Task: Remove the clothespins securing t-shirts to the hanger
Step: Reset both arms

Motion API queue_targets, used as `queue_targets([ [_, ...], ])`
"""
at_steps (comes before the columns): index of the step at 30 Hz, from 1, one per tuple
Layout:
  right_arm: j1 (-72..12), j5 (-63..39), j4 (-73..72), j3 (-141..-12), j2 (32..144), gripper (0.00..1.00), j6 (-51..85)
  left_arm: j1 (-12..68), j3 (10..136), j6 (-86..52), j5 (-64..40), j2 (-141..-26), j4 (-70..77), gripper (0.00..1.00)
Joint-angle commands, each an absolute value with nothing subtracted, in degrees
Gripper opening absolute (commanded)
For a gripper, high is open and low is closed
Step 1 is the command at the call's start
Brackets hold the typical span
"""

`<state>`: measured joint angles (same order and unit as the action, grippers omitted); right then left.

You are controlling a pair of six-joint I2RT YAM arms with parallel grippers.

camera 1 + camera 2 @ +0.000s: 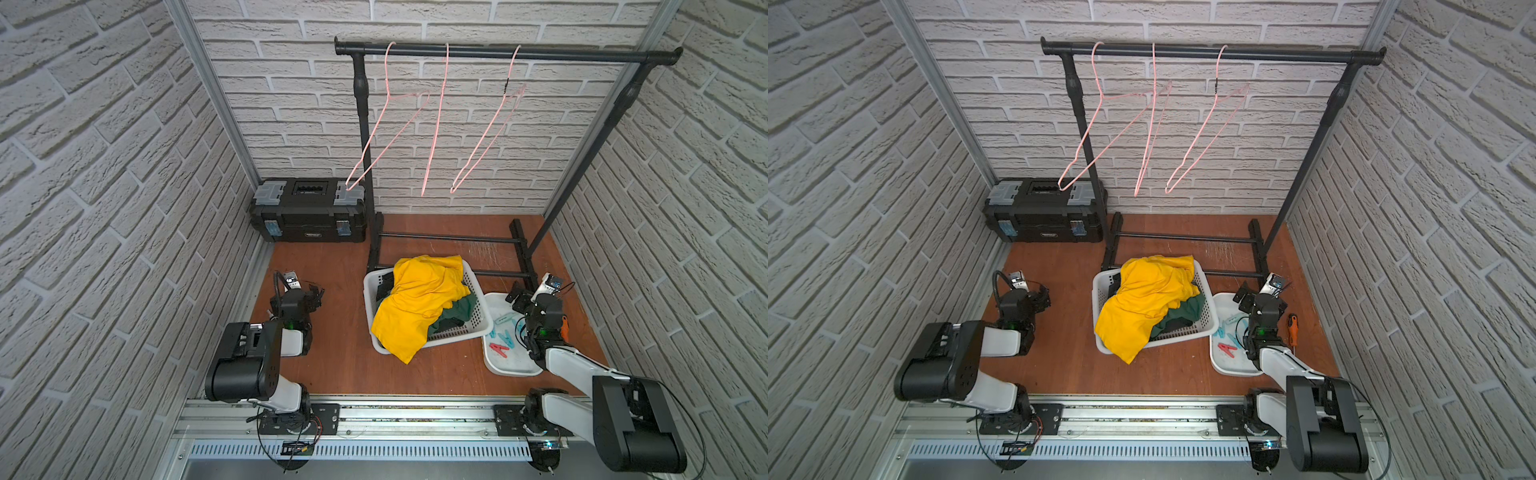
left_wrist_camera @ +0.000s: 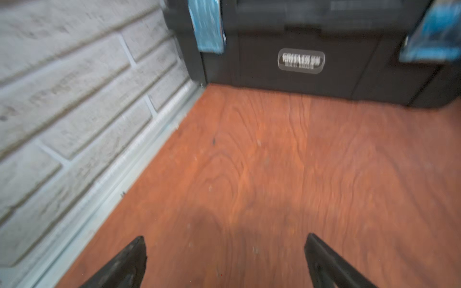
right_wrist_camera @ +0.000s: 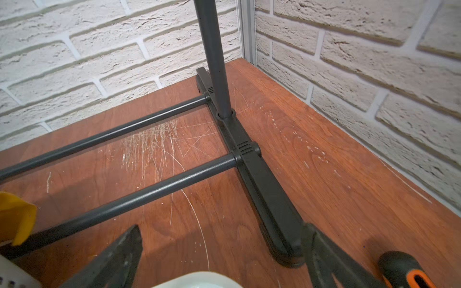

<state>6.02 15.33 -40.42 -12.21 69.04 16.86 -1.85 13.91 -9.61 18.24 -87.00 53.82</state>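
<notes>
Left hand (image 2: pixel 225 238) before illegibly blurred toolbox label (image 2: pixel 301 60)

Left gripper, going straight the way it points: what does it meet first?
Probably the black toolbox, at its front wall. The left gripper, jaws open and empty, faces it across the wooden tabletop. Its tilt is unclear, so it might touch the wood first.

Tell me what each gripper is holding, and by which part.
Nothing is held. The left gripper is open over bare tabletop, and the right gripper is open too, nothing between its jaws. The clothespins lie in the white tray.
</notes>
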Motion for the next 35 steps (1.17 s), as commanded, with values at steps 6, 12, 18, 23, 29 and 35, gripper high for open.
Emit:
queue_targets([
  [6, 5.9, 5.3, -64.0, -12.1, 83.0, 1.00, 7.8, -1.9, 16.3, -6.7, 13.6, -90.8, 64.9, 0.98],
  [12, 4.6, -2.7, -60.1, -17.0, 87.8, 0.99, 3.3, -3.0, 21.2, -7.1, 10.9, -90.3, 54.8, 0.98],
  [18, 4.1, 0.5, -62.6, -16.3, 88.6, 0.99, 4.0, -2.5, 21.1, -6.4, 10.6, -90.1, 54.7, 0.98],
  [23, 4.1, 4.6, -68.5, -11.4, 87.4, 0.99, 5.3, -2.4, 21.2, -6.3, 10.7, -90.2, 54.9, 0.98],
  [29, 4.0, 4.5, -66.7, -12.4, 87.3, 0.99, 5.4, -3.1, 21.7, -6.7, 9.3, -90.2, 53.6, 0.98],
  [35, 4.0, 4.6, -66.8, -12.3, 87.3, 0.99, 5.3, -3.1, 21.4, -6.6, 9.4, -90.1, 54.1, 0.98],
])
